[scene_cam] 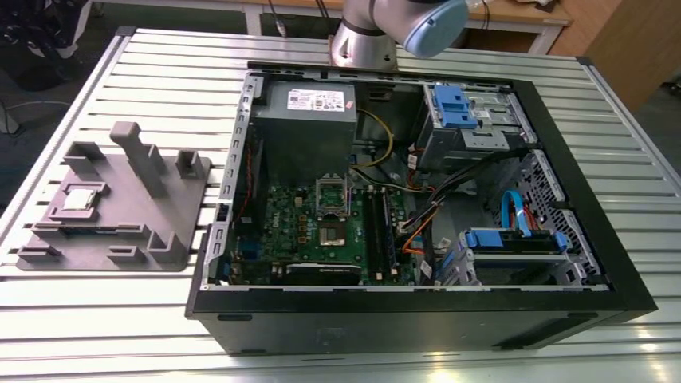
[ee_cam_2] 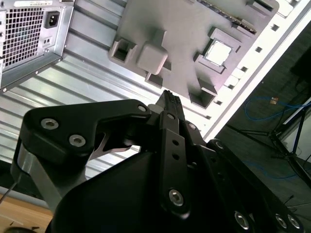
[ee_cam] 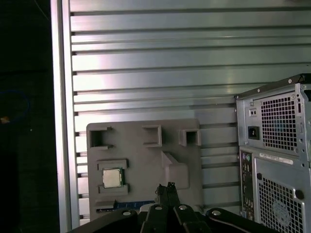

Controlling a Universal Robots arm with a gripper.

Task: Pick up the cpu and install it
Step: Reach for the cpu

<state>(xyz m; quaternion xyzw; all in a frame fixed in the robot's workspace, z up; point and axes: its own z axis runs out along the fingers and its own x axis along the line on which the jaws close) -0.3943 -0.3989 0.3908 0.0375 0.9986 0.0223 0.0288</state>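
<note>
**CPU in its tray holder, gripper closed and empty**

The cpu (scene_cam: pixel 83 196) (ee_cam_2: pixel 217 52) (ee_cam: pixel 112 178) lies flat, pale metal top up, in a square walled pocket of the grey moulded tray (scene_cam: pixel 175 215) (ee_cam_2: pixel 184 29) (ee_cam: pixel 141 160). Nothing touches it. The tray, with its upright posts and smaller open pockets, rests on the slatted metal surface (scene_cam: pixel 107 319) (ee_cam_2: pixel 92 73) (ee_cam: pixel 170 58), near the edge of that surface.

In both wrist views the gripper (ee_cam_2: pixel 169 97) (ee_cam: pixel 165 187) has its black fingers drawn together to a narrow tip, with nothing between them. It hangs clear of the tray and well apart from the cpu.

In the exterior view the tray sits to the exterior view's left of the open computer case (scene_cam: pixel 596 263) (ee_cam: pixel 277 160), just beside it. The case lies on its side. Inside it is the green motherboard (scene_cam: pixel 303 231), with a shiny metal socket frame (scene_cam: pixel 333 195) near the board's middle. The grey power supply (scene_cam: pixel 309 120) (ee_cam_2: pixel 29 34) lies beyond the board. Blue drive brackets (scene_cam: pixel 452 108) sit toward the exterior view's right. The robot arm (scene_cam: pixel 383 32) rises from behind the far side of the case.
</note>
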